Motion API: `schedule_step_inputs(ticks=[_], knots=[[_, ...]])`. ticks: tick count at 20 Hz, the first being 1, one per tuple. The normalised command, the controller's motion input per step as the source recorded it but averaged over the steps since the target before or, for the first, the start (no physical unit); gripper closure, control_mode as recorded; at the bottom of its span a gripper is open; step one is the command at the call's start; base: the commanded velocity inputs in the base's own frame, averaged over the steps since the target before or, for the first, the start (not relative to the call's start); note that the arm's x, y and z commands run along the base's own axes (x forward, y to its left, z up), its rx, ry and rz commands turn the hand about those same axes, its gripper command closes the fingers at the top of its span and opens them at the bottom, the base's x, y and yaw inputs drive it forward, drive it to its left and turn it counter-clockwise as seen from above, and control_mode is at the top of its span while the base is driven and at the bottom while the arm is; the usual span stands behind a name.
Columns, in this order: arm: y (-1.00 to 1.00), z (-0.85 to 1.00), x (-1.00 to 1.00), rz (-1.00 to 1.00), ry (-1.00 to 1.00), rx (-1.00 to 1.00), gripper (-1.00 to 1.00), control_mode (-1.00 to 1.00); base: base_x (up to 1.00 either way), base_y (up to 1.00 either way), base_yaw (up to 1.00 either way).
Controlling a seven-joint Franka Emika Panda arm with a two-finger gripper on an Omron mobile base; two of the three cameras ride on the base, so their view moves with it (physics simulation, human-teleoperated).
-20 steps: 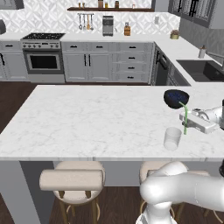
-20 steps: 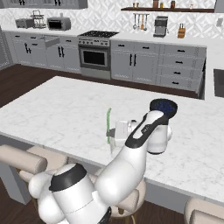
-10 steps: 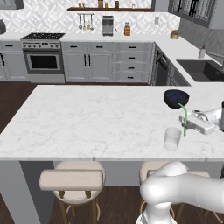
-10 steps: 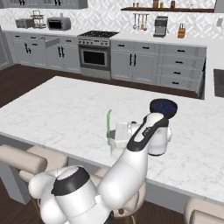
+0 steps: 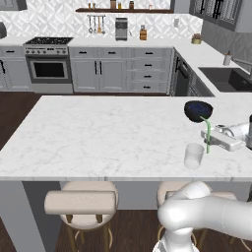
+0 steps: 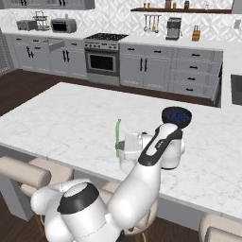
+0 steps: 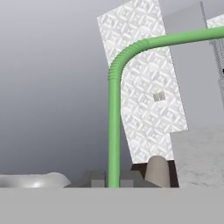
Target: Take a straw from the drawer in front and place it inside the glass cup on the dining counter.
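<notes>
Nothing much has shifted over the last second: the tool (image 5: 210,140) hangs where it did above the near right part of the surface (image 5: 98,138), with the straw (image 5: 207,135) at most a touch nearer the glass cup (image 5: 194,155). Its jaws are pinched tight on the straw, which stands upright with its bent top uppermost. In the left base view the straw's lower end sits just beside the cup's rim, to its right and apart from it; from these angles I cannot tell whether it is over the opening. In the right base view the cup is partly hidden behind the arm, and the straw (image 6: 117,137) stands to the left of the tool (image 6: 124,145). From the hand view the green stem (image 7: 114,131) rises between the finger tips and curves off to the right.

Just behind the tool sits a dark round bowl (image 5: 198,110), near but not touching. Padded stools (image 5: 81,202) tuck under the near edge. Across the floor stand the oven (image 5: 48,69), grey cabinets (image 5: 115,74) and a sink (image 5: 226,78).
</notes>
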Motion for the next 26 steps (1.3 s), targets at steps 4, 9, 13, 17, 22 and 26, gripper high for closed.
schedule_step_inputs(ticks=[4, 9, 13, 17, 22, 26], knots=[[0.00, -0.01, 0.16, 0.00, 0.06, 0.01, 1.00, -1.00, 0.00, 0.00, 0.00], [0.00, -0.07, 0.19, 0.00, 0.06, 0.01, 1.00, -1.00, 0.00, 0.00, 0.00], [0.00, -0.12, 0.15, 0.00, 0.06, 0.00, 1.00, -1.00, 0.00, 0.00, 0.00], [0.00, -0.12, 0.12, 0.00, 0.03, 0.00, 1.00, -1.00, 0.00, 0.00, 0.00], [-0.05, -0.10, 0.12, 0.00, 0.00, 0.00, 1.00, -1.00, 0.00, 0.00, 0.00], [-0.11, -0.08, 0.05, 0.00, 0.00, 0.00, 1.00, -1.00, 0.00, 0.00, 0.00]])
